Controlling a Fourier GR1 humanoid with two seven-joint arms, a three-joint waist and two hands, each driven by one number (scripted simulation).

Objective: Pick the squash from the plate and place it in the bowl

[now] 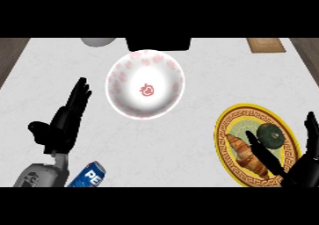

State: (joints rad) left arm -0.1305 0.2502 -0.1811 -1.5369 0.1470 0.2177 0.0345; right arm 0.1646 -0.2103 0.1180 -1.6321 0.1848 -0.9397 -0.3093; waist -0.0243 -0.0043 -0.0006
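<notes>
A dark green squash (273,135) lies on the right half of a yellow patterned plate (225,124) at the lower right, beside a brown croissant (247,154). My right hand (303,166) hovers over the plate's lower right part, open, its thumb reaching across the plate left of the squash and its fingers standing to the squash's right. A white bowl with pink marks (146,83) sits at the centre, nothing in it. My left hand (63,123) rests open at the left, fingers straight and pointing up.
A blue soda can (88,176) lies at the lower left by my left forearm. A grey rounded object (99,41), a black object (158,43) and a wooden board (265,45) line the counter's far edge.
</notes>
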